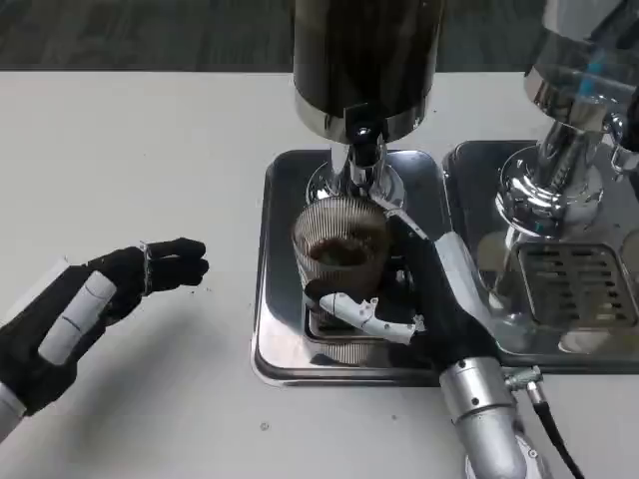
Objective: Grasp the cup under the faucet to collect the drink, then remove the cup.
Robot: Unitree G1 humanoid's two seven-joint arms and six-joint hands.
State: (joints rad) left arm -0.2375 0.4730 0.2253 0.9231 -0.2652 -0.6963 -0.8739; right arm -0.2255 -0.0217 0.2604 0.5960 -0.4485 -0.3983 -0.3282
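My right hand [414, 299] wraps the ribbed cup [339, 247] from its four o'clock side, fingers curled round the cup's near wall, as it stands upright on the steel drip tray [275, 299] directly under the faucet [364, 140] at twelve o'clock. Dark drink already shows inside. The cup's long axis runs vertical, so I judge the way out is toward six o'clock, held level. My left hand [90, 299] hovers above the table well apart at nine o'clock, fingers loosely apart, holding nothing.

1 cup [339, 249], 2 dispensers [364, 65] [579, 90], 2 drip trays [285, 190] [469, 165], 2 hands [110, 294] [419, 299], 1 table [130, 160]
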